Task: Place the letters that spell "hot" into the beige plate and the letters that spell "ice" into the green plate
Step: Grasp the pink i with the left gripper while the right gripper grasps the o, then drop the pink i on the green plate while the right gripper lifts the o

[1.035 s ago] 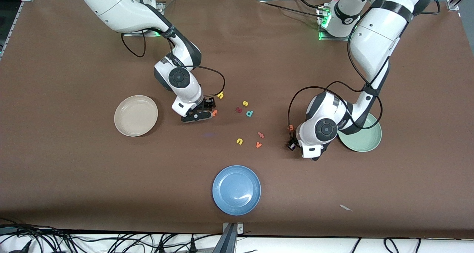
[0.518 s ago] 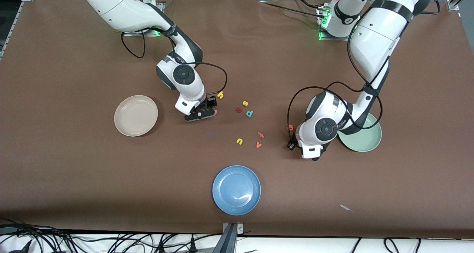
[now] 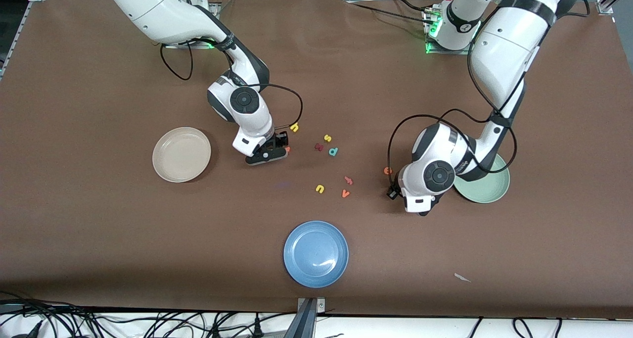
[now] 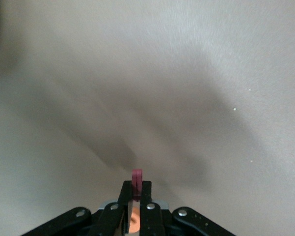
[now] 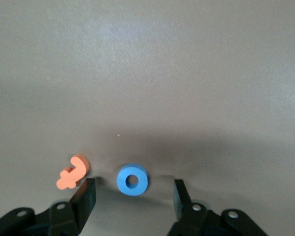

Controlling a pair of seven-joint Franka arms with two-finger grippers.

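My left gripper [image 4: 136,186] is shut on the dark red "i" [image 4: 137,177], which sticks out past the fingertips. It hangs over the table beside the green plate [image 3: 494,189]; the arm's wrist [image 3: 437,175] hides it in the front view. The orange "e" [image 3: 387,170] lies close by. My right gripper [image 5: 133,189] is open and low over the table, with the blue "o" [image 5: 132,180] just ahead of its gap. The orange "t" [image 5: 73,172] lies just outside one finger. The yellow "h" [image 3: 294,127] lies beside the right gripper [image 3: 267,156]. The beige plate [image 3: 181,154] holds nothing.
Mid-table lie a yellow "s" [image 3: 327,138], a dark red letter [image 3: 319,147] and a teal "p" [image 3: 334,152]. Nearer the camera are a yellow "u" [image 3: 320,189], an orange-red letter [image 3: 348,180] and an orange "v" [image 3: 345,194]. A blue plate [image 3: 316,254] sits near the front edge.
My left gripper has shut on the dark red "i" and its arm has shifted slightly toward the green plate. The right gripper has edged over the blue "o" and orange "t".
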